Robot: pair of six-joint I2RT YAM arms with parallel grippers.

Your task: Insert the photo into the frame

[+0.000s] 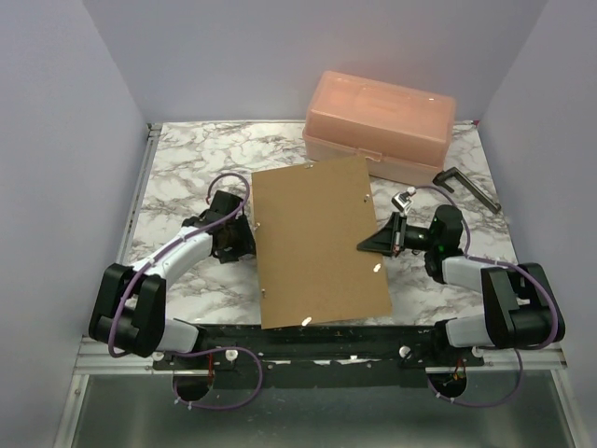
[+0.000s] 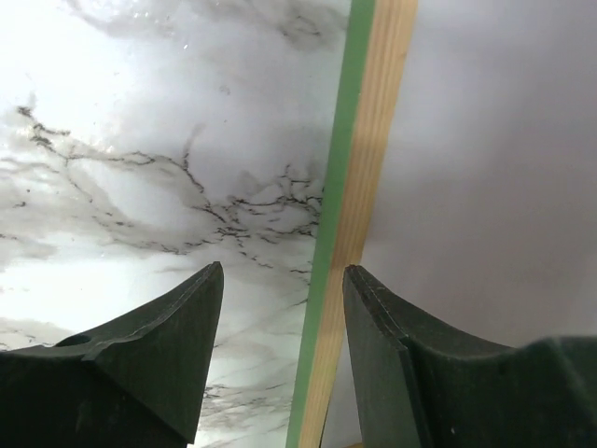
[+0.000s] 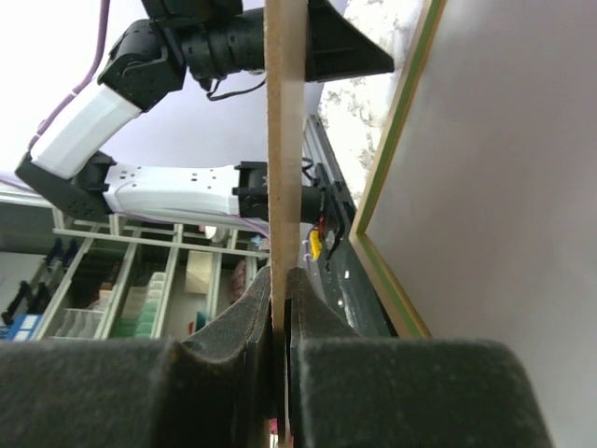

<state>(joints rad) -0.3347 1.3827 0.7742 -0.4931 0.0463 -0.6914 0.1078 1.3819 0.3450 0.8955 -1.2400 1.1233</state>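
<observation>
Fingers state: the right fingers (image 3: 392, 392) are clamped together on the right edge of the backing panel (image 1: 317, 243). The left fingers (image 2: 140, 373) stand apart and straddle the frame (image 2: 359, 187) rail without gripping it.

View coverage:
- Top view: the panel covers the frame and photo completely. Both arms flank it at centre.
- Left wrist view: green face edge and pale wood back of one frame rail, with marble at left.
- Right wrist view: the panel is seen edge-on. A gap separates it from the frame at right, and the photo (image 3: 504, 205) lies inside the frame, plain pale side up.

Count, largest first:
- one marble counter (image 1: 187, 177)
- one backing panel
- one frame
- one photo
- one peach box (image 1: 378, 126), upper right
- one black L-shaped piece (image 1: 466, 187), right of the box
- clips on the panel edges, too small to count surely

Clearances: the panel's lower edge reaches the black rail at the bottom. Its upper right corner sits just beside the box. Bare counter lies at upper left.
</observation>
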